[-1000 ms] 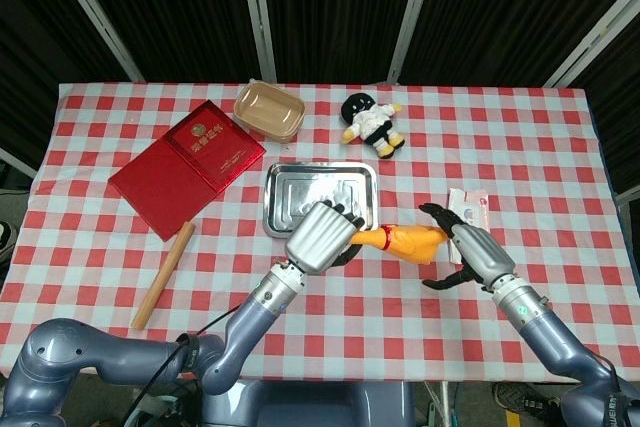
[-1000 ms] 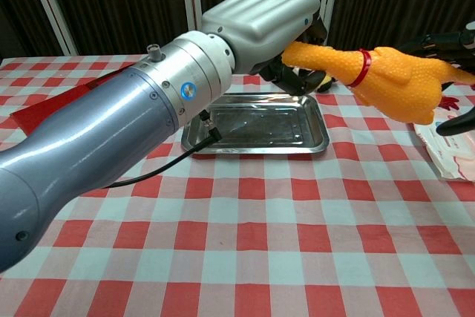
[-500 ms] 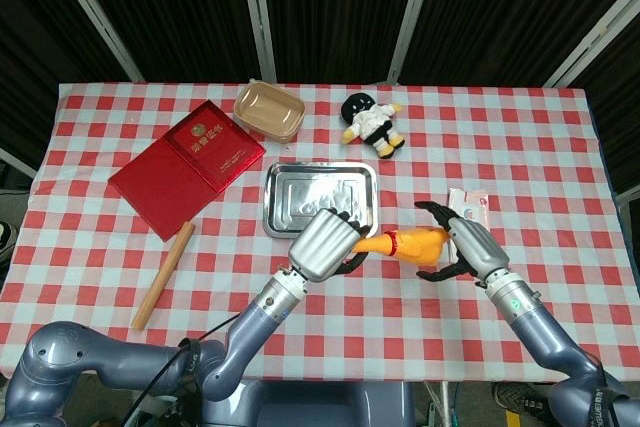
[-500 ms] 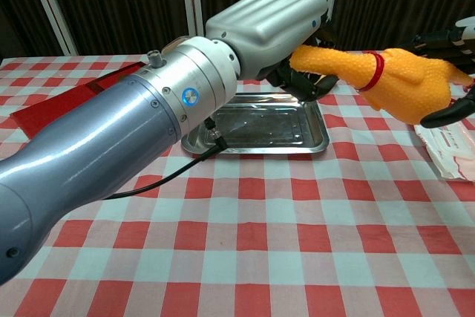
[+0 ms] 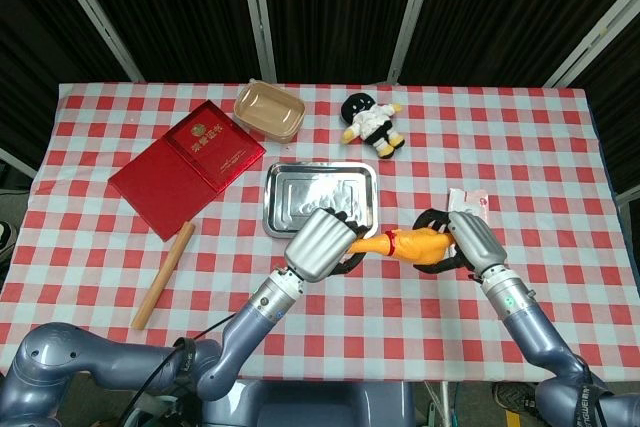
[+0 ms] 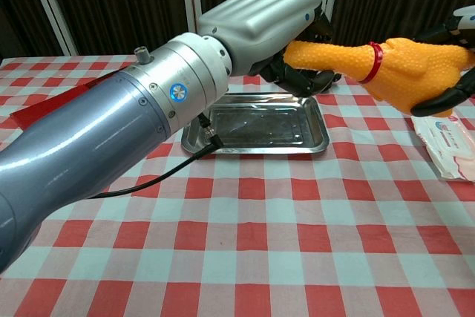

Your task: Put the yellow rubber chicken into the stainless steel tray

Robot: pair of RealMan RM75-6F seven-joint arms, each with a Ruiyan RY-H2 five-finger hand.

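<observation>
The yellow rubber chicken (image 5: 415, 244) (image 6: 386, 72), with a red band round its neck, hangs in the air in front of and to the right of the stainless steel tray (image 5: 320, 197) (image 6: 256, 125). My left hand (image 5: 320, 245) (image 6: 260, 20) grips its neck and head end, fingers curled around it. My right hand (image 5: 470, 242) (image 6: 453, 57) wraps its dark fingers around the chicken's body. The tray holds nothing and lies flat on the checkered cloth.
A red book (image 5: 190, 167) and a wooden stick (image 5: 165, 275) lie at the left. A brown container (image 5: 270, 110) and a plush doll (image 5: 372, 122) sit behind the tray. A white packet (image 5: 470, 202) (image 6: 445, 139) lies by my right hand.
My right hand's fingers, spread apart before, have closed around the chicken's body. The chicken has shifted slightly between the two hands. The left hand keeps its hold.
</observation>
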